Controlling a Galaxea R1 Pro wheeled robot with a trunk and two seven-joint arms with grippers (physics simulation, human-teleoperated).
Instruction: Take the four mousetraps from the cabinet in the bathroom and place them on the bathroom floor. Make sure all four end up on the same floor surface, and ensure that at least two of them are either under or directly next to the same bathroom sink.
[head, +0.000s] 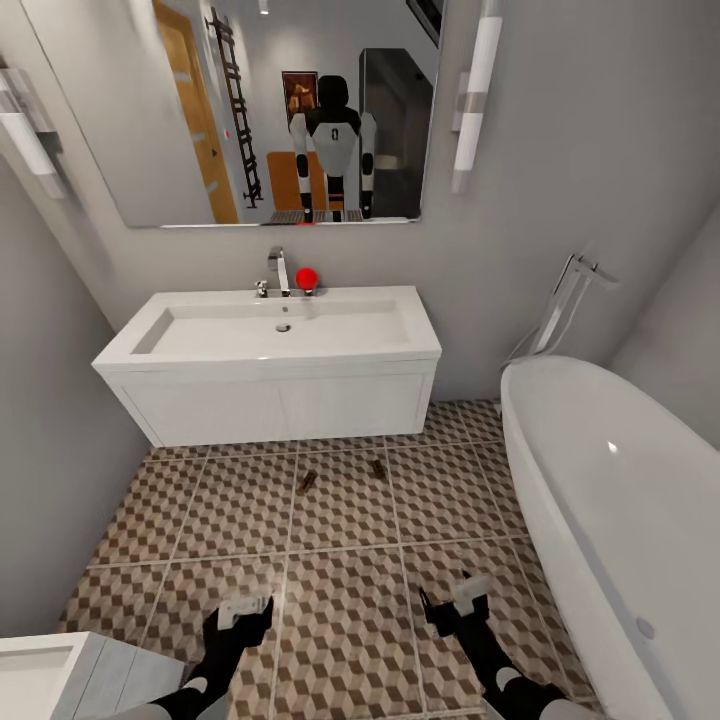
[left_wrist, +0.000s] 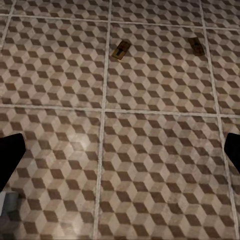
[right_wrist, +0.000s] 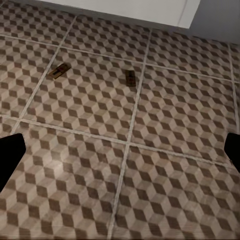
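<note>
Two mousetraps down, both claws empty.
Two mousetraps (head: 308, 483) (head: 378, 467) lie on the bathroom floor (head: 340, 600) just before the sink (head: 270, 335), satisfying the sink condition; left claw (head: 243, 612) and right claw (head: 455, 600) hang wide, holding nothing.

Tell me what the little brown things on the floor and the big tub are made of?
The two mousetraps look like wood: flat, matte brown boards with dark, probably metal, wire parts on top. The bathtub looks like glossy white ceramic or acrylic; a bright glint shines on its smooth inside. The floor looks like printed tile, with pale grout lines between squares.
</note>
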